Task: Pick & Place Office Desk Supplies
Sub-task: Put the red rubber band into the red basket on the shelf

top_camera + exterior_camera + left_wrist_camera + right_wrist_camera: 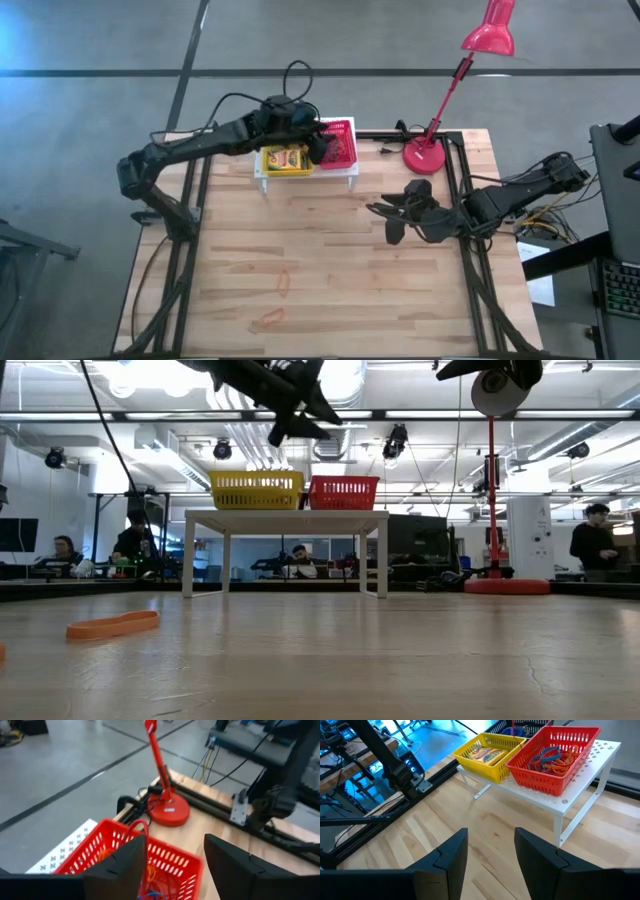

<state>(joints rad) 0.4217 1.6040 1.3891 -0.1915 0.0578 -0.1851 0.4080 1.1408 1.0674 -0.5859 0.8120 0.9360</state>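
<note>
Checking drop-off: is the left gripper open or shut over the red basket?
Open: the left gripper fingers stand apart above the red basket.

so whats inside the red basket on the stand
A tangle of rubber bands, orange, blue and purple, lies in the red mesh basket on the white stand. The left claw, open, hangs just above it. The bottom of the pile is covered.

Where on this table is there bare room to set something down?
Bare wood lies between the white stand and the two orange rubber bands. It is wide open, with the right gripper off to its right.
</note>
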